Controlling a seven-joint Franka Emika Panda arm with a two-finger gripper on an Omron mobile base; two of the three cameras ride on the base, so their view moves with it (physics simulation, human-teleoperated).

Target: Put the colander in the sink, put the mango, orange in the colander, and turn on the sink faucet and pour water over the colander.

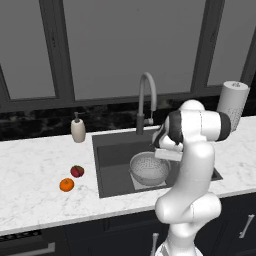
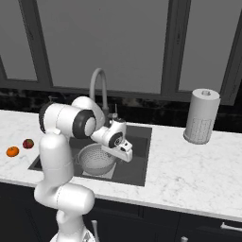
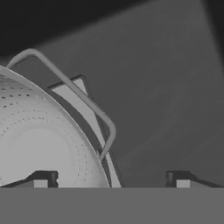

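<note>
Sink [image 1: 112,150]: dark recessed basin in the marble counter [image 1: 35,165]; the colander sits in it.
Colander [image 1: 149,168]: upright on the lighter square of the sink bottom, nothing inside; in the hand view its wire side handle [image 3: 83,98] arcs toward 1 o'clock.
Mango [image 1: 77,171]: on the counter, at 9 o'clock from the sink.
Orange [image 1: 66,184]: just beside the mango, at its 7 o'clock.
Sink faucet [image 1: 145,100]: behind the basin at 12 o'clock.
Gripper [image 3: 109,179]: jaws spread wide, holding nothing, one fingertip [image 3: 39,179] over the colander rim, the other over the sink floor.
</note>
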